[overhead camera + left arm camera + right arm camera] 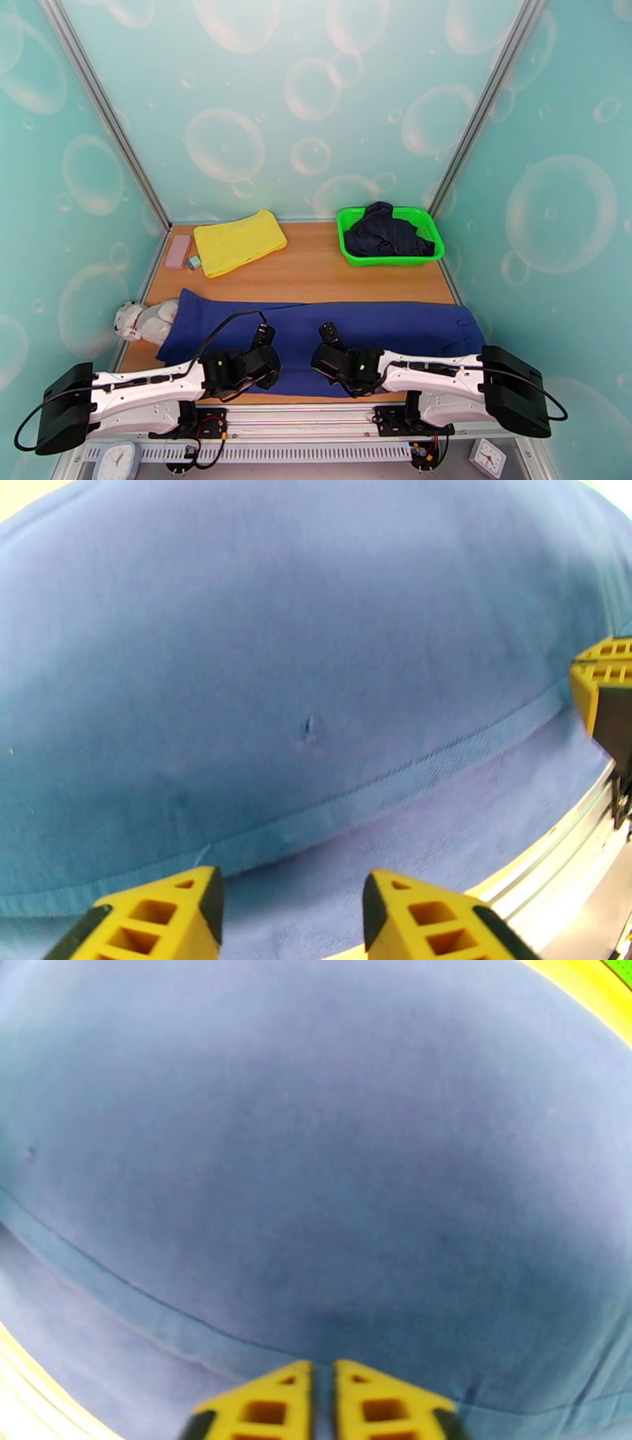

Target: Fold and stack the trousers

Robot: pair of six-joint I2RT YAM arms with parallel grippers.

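Right, the large royal-blue soft cloth trousers [379,328] lie flat across the near half of the wooden desk [316,272], legs running side to side. I'd judge they are spread out this way for a lengthwise fold. The left end effector [288,918] sits low over the near stitched edge, its yellow latticed fingers [158,914] apart and open. Further right along that edge, the right end effector [322,1402] has its jaws almost together with a sliver of blue between; whether cloth is pinched, I cannot tell. The fabric looks matte, limp and smooth.
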